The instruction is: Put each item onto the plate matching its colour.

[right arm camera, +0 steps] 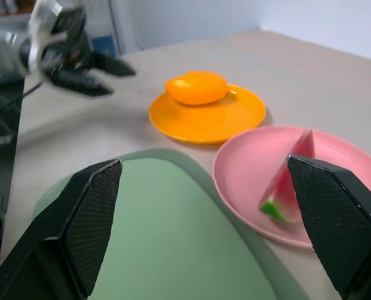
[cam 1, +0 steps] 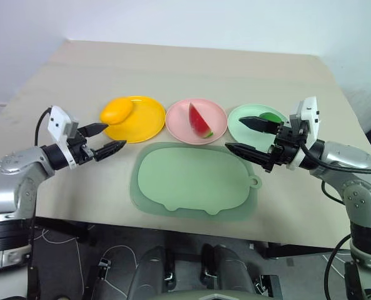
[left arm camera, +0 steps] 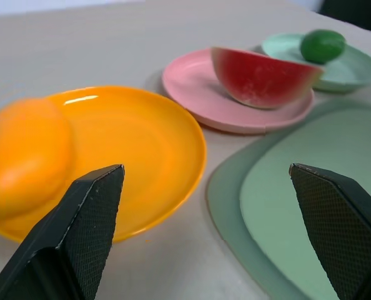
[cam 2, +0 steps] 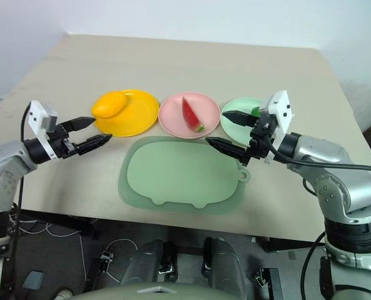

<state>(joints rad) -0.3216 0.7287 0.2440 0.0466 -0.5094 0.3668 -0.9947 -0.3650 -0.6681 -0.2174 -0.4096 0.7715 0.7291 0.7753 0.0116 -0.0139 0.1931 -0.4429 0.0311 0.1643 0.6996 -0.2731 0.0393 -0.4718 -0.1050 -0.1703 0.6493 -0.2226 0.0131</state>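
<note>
Hovering wide open and empty, left gripper (cam 1: pixel 104 140) and right gripper (cam 1: pixel 248 135) flank three filled plates (cam 1: pixel 196 120).

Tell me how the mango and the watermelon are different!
The mango is orange-yellow all over; the watermelon is red with a green rind. The mango is a smooth oval; the watermelon is a wedge with flat faces. The mango lies at the edge of the yellow plate, away from the others; the watermelon sits near the middle of the pink plate. Both are on plates matching their colour, and neither is touched by a gripper.
</note>
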